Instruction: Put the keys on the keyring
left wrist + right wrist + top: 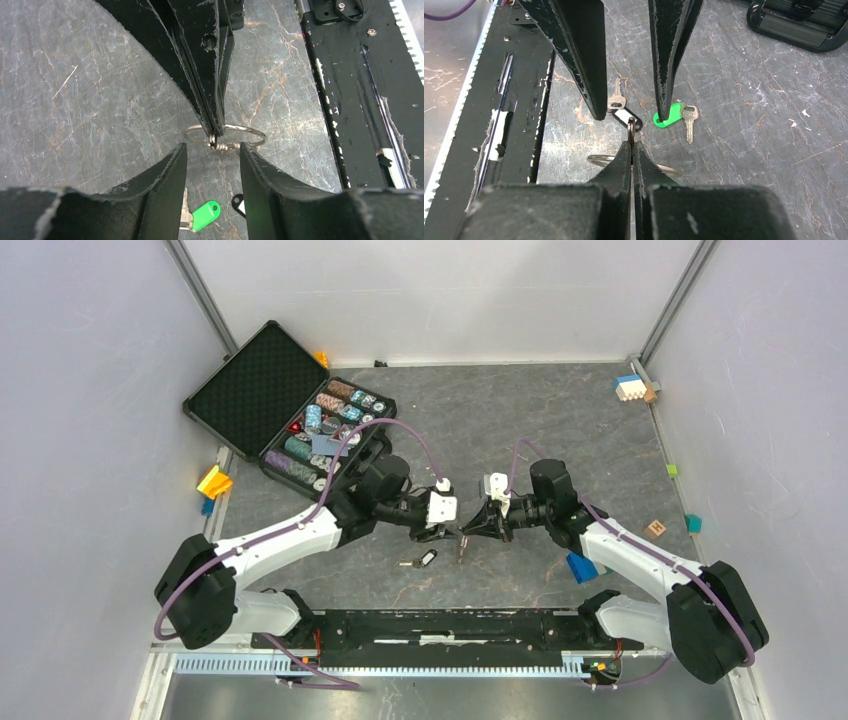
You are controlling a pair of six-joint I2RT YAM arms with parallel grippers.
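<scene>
My right gripper is shut on the keyring, a thin silver wire ring with a coiled joint, and holds it above the table. In the left wrist view the keyring lies level, pinched by the right fingers. My left gripper is open and empty, with its tips on either side of the ring's coiled part. The green-headed key and the black-headed key lie loose on the table below; both show in the left wrist view, green and black. In the top view the grippers meet tip to tip, left and right.
An open black case with rolls of coloured chips stands at the back left. Small coloured blocks lie along the edges, one blue beside the right arm. The black base rail runs along the near edge.
</scene>
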